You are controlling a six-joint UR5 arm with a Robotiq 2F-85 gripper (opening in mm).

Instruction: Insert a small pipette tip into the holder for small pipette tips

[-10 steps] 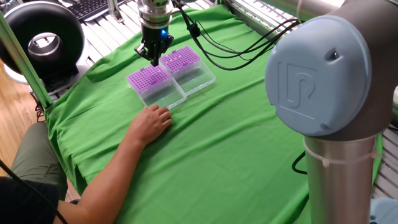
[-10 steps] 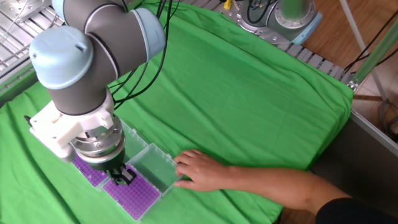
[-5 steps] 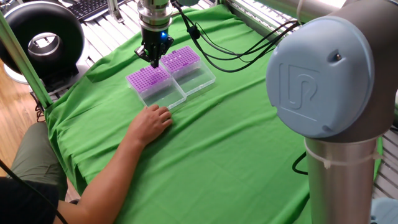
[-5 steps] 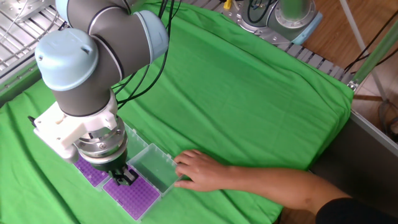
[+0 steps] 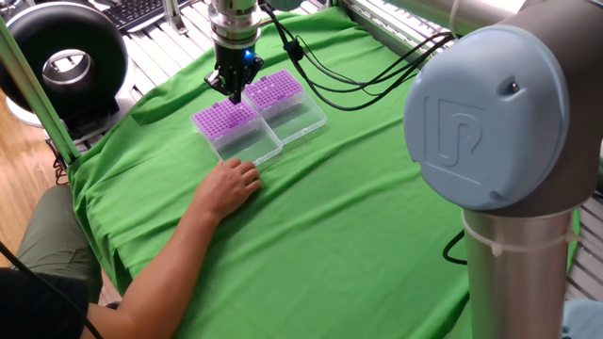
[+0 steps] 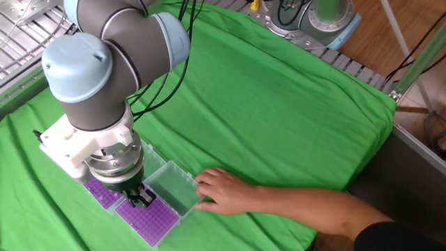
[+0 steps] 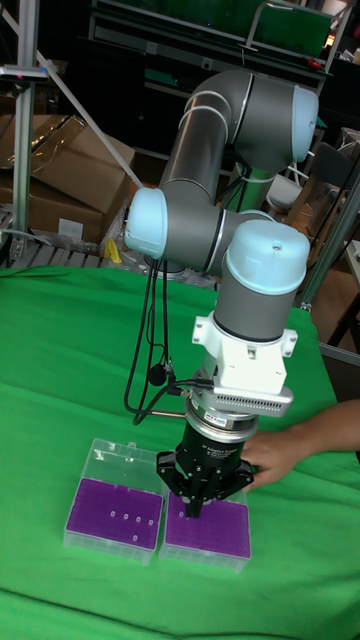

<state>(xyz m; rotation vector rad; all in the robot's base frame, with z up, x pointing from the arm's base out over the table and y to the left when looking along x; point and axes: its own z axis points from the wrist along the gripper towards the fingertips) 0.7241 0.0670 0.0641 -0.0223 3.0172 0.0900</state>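
A green cloth covered the table. In the upper left of one fixed view, the gripper pointed straight down over two purple tip holders sitting side by side with clear lids open. Its fingers were drawn close together, but whether they pinched a pipette tip could not be told. A person's hand rested on the cloth, touching the nearer holder's lid.

A green cloth drapes the bench, wooden floor showing at nine o'clock. A keyboard lies at eleven o'clock. In the tall view, cardboard boxes and dark shelving stand behind.
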